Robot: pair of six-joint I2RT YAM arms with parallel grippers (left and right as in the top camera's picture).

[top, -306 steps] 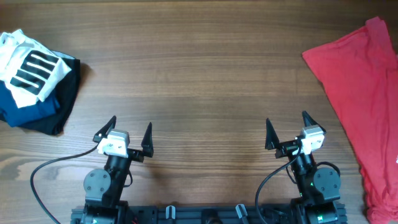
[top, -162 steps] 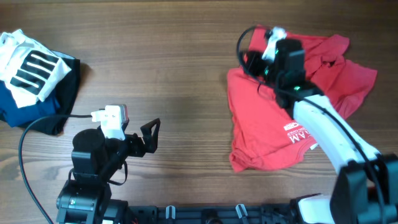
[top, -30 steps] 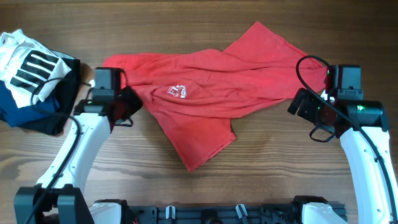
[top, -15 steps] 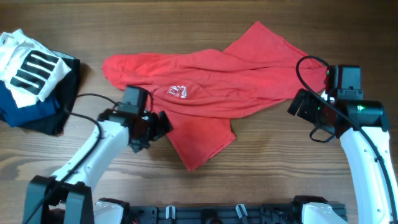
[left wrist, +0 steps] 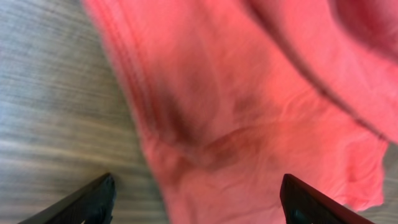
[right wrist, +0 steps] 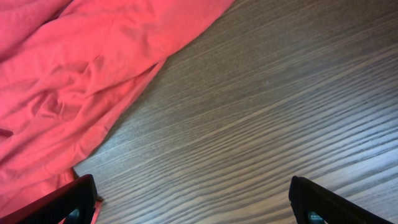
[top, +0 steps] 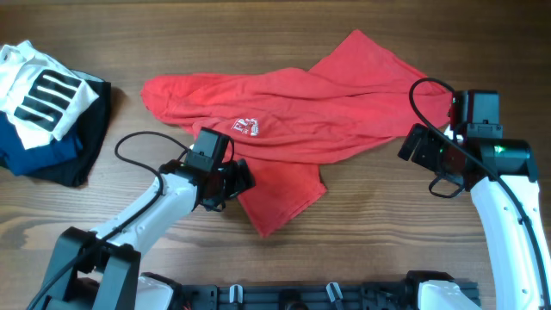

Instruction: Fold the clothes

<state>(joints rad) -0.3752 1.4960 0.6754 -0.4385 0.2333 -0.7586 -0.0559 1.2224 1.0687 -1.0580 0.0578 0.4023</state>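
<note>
Closest to the arm bases, the left end effector point(top: 239, 182) is hovering low over the left edge of a flap of the red T-shirt point(top: 293, 120), where the cloth is meeting the bare wooden bench point(top: 379, 241). Its fingers are standing spread wide. In the left wrist view the two dark fingertips point(left wrist: 93, 198) are sitting at opposite lower corners, and the hemmed edge and wrinkled red fabric are lying between them, not pinched. That view is coming through blurred, so I cannot tell whether the tips are touching the cloth. A black cable point(top: 129, 142) is looping out from the left arm over the wood.

A little farther out on the right, the right end effector point(top: 411, 148) is hanging just beside the shirt's right end. Its fingers are gaping wide and gripping nothing. The right wrist view is showing plain wood grain between them, with red fabric lying off to the upper left.

Beyond both, the shirt is lying unfolded and rumpled across the middle of the bench. Its flap is reaching toward the near edge and another part is rising to a point at the far side. A small patch of white lettering point(top: 245, 127) is facing up, left of the shirt's centre.

At the far left, a white garment with black stripes point(top: 43, 90) is resting on a navy garment point(top: 34, 153) and a black garment point(top: 88, 129), apart from the shirt's left end.
</note>
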